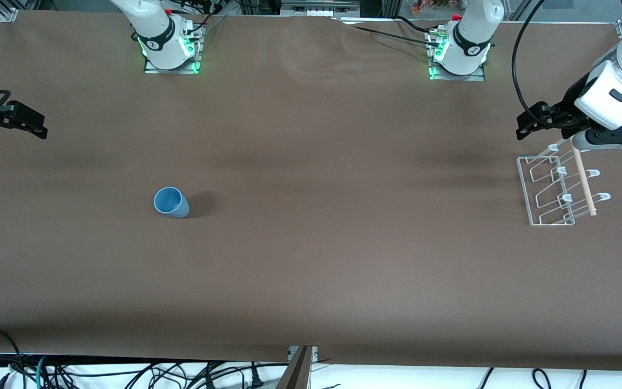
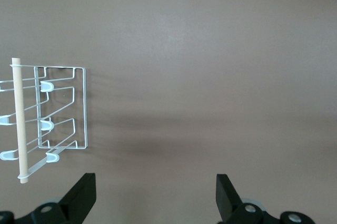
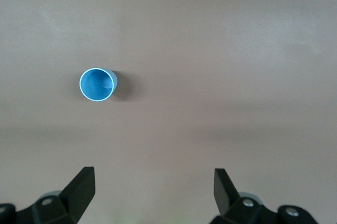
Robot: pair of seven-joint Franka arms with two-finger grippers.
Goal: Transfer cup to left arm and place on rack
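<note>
The light-blue cup stands upright on the brown table, toward the right arm's end; it also shows mouth-up in the right wrist view. The white wire rack with its wooden dowel lies toward the left arm's end. My left gripper hangs open and empty over bare table beside the rack, at the end farther from the front camera. My right gripper is open and empty above the table's edge at the right arm's end, well away from the cup.
The two arm bases stand along the table edge farthest from the front camera. Loose cables lie below the table's nearest edge. A wide stretch of brown tabletop separates cup and rack.
</note>
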